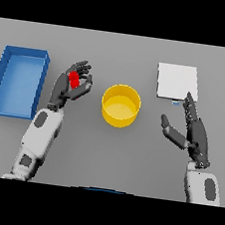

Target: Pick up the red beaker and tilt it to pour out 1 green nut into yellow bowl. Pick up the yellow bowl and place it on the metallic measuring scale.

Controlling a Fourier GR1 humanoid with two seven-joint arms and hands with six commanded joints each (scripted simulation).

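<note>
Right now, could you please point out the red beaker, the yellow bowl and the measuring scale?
red beaker point(73, 80), head view, its side showing between the fingers.
yellow bowl point(134, 105), head view, right rim.
measuring scale point(176, 81), head view, middle of the plate.

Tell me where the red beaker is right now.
In the head view, the red beaker sits gripped in the left robot hand, between the blue tray and the yellow bowl.

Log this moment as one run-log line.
left hand: shut on red beaker, left of yellow bowl | right hand: open, idle | bowl: on table, not on metallic measuring scale
</note>
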